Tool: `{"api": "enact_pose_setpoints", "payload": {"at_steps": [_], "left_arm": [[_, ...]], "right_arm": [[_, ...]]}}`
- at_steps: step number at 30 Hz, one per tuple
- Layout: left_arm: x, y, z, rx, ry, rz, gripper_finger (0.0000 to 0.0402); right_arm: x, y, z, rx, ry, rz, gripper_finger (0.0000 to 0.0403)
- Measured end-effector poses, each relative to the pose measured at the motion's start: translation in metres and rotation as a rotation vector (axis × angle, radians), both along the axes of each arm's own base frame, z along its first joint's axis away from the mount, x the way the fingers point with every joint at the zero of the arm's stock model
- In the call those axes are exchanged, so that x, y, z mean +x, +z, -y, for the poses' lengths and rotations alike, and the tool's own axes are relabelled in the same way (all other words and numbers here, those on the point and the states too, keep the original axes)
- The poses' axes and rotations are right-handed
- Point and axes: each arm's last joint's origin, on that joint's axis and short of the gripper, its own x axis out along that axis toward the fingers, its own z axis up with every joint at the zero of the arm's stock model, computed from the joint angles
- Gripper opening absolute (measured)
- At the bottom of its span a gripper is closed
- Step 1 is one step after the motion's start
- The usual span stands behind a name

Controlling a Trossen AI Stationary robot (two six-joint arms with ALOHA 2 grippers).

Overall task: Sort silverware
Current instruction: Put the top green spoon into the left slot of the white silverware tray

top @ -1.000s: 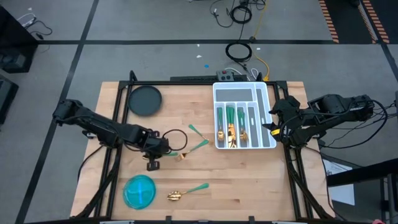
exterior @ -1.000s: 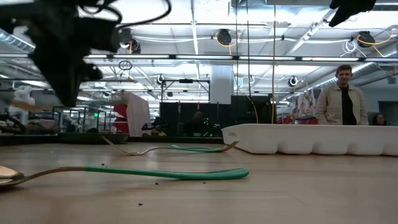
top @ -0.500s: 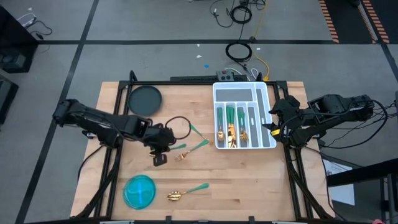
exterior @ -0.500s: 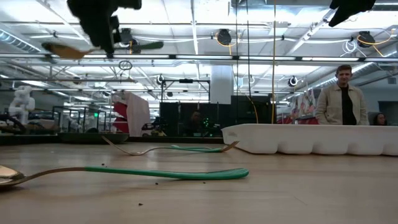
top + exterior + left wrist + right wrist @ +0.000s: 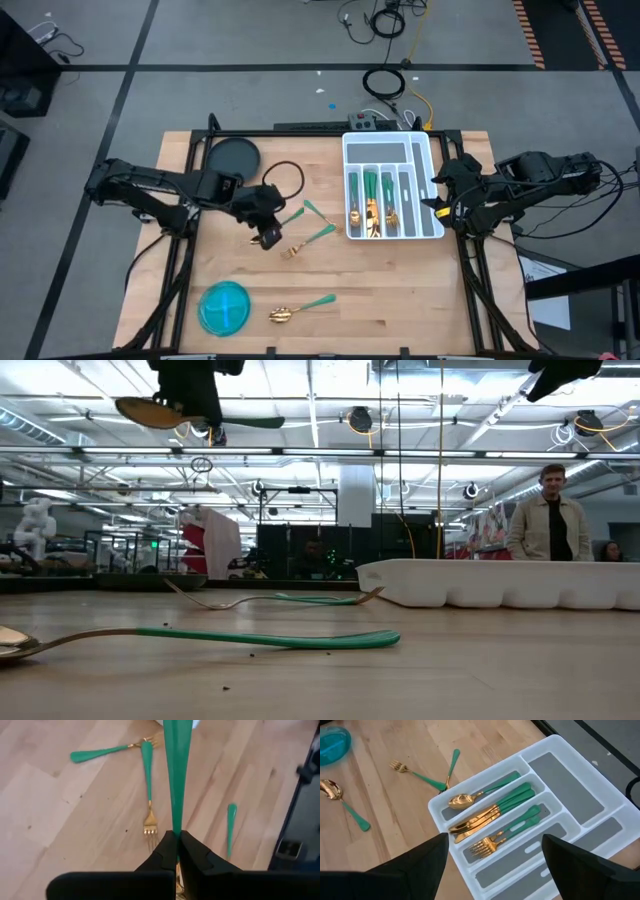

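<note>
The piece in play is a spoon point(image 5: 175, 413), gold bowl and slim teal handle, hanging up in the air over the middle-left of the desk point(image 5: 400, 300). The left pincer point(image 5: 176, 845) is pinched on it around where the handle meets the neck, with the handle poking straight out ahead in the left wrist view. In the low view it sits roughly level, the bowl sticking out one side of the pincer and the handle the other.

My guess on handling: light and rigid, no flex, but the glossy handle looks slippery and tapers, so it could swivel or slide in a two-finger pinch. Holding near the balance point like this seems the safest bet.

Below it, two forks point(image 5: 308, 233) lie on the wood with the head of one at the handle end of the other, and another spoon point(image 5: 300, 307) sits close to the front edge, just beside the blue bowl point(image 5: 224, 307). A dark round dish point(image 5: 232, 160) is at the back left.

The white tray point(image 5: 392, 146) is off to the right, and its long slots already hold a spoon, knives and forks, one kind per slot. The right pincer point(image 5: 492, 857) hovers by the tray's right side, fingers spread wide, holding nothing.
</note>
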Motion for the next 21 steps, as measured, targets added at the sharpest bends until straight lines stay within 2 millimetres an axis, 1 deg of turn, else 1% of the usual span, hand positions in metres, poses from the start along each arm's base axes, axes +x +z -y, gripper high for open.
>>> {"api": "enact_pose_setpoints", "payload": {"at_steps": [5, 9, 12, 15, 21], "left_arm": [[0.005, 0.003, -0.007, -0.07, 0.128, 0.044, 0.0006], [0.007, 0.004, -0.015, -0.131, 0.297, 0.061, 0.0006], [0.008, 0.004, -0.02, -0.142, 0.402, 0.076, 0.0006], [0.011, 0.007, -0.024, -0.172, 0.501, 0.127, 0.0006], [0.014, 0.009, -0.041, -0.237, 0.666, 0.174, 0.0006]], "right_arm": [[0.001, 0.001, 0.0, 0.005, -0.001, 0.015, 0.0313], [0.002, 0.001, 0.0, 0.008, -0.002, 0.024, 0.0313], [0.003, 0.002, -0.001, 0.013, -0.002, 0.04, 0.0313], [0.003, 0.002, -0.001, 0.015, -0.002, 0.046, 0.0313], [0.004, 0.003, -0.001, 0.027, -0.015, 0.055, 0.0313]]}}
